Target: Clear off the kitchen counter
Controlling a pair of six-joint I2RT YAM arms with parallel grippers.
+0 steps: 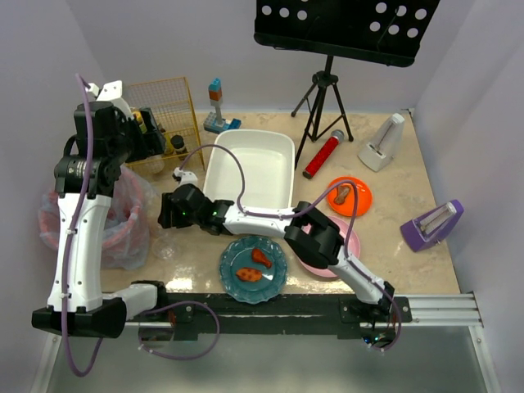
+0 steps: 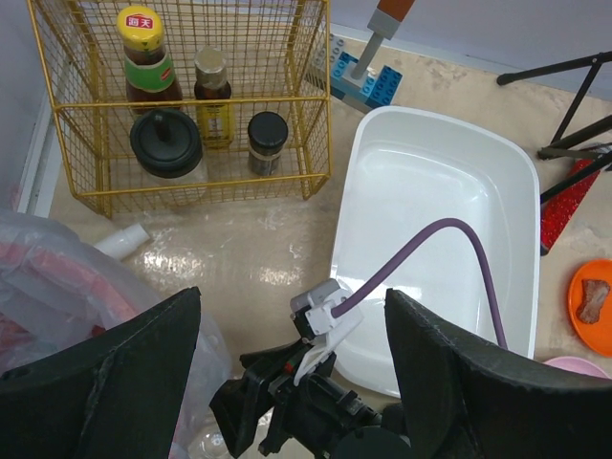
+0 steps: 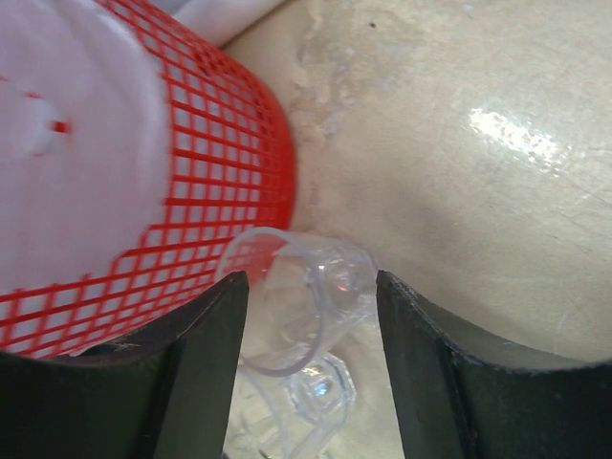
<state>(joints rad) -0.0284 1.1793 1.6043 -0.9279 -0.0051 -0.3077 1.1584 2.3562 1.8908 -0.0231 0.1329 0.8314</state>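
Observation:
The beige kitchen counter (image 1: 393, 184) holds many items. My right gripper (image 1: 167, 210) reaches far left, beside the red mesh bin (image 3: 210, 182). Its jaws are open around clear plastic cups (image 3: 306, 306) lying on their side on the counter (image 3: 478, 191), against the bin. I cannot tell whether the fingers touch them. The cups also show in the top view (image 1: 164, 246). My left gripper (image 1: 153, 141) is raised by the yellow wire basket (image 1: 168, 106). In the left wrist view it (image 2: 292, 382) is wide open and empty, looking down on the right gripper.
The bag-lined red bin (image 1: 123, 219) is at the left edge. A white tub (image 1: 250, 168) sits mid-counter. A blue plate with food (image 1: 253, 268), pink bowl (image 1: 350, 237), orange plate (image 1: 350, 196), red microphone (image 1: 323, 154), purple metronome (image 1: 431, 225) and black tripod (image 1: 323, 106) stand around.

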